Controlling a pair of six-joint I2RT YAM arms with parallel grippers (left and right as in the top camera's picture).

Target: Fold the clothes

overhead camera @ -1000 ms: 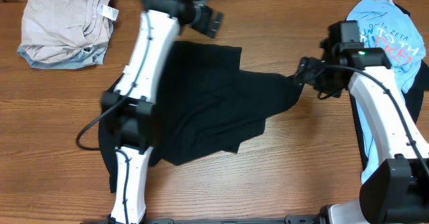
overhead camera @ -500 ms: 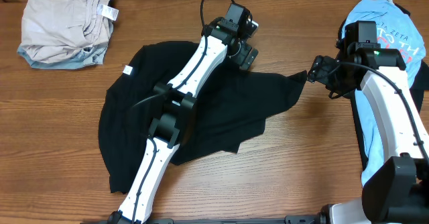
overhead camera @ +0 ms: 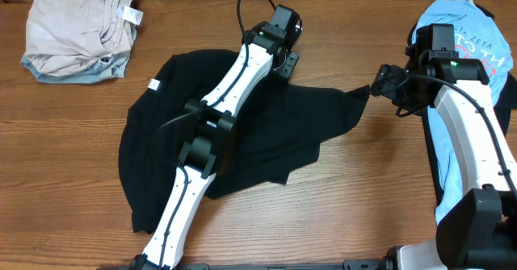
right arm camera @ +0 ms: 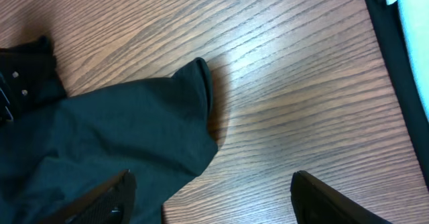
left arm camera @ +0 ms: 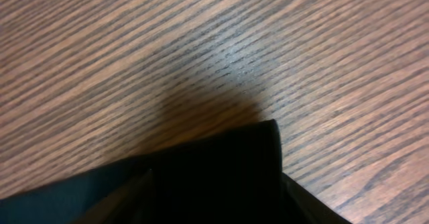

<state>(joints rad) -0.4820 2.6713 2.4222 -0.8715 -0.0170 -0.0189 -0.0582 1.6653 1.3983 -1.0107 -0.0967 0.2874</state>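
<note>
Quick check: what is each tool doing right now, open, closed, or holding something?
Left tool: open; over the black garment.
Right tool: open, holding nothing.

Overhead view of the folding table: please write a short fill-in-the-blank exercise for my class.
1. The shirt spread in the middle of the table is ____.
2. The folded beige clothes lie in the far-____ corner.
3. The light blue shirt lies under the ____ arm.

Missing words: black; left; right

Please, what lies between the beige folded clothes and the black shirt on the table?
Only bare wooden table lies between the beige clothes and the black shirt; the overhead view shows it.
</note>
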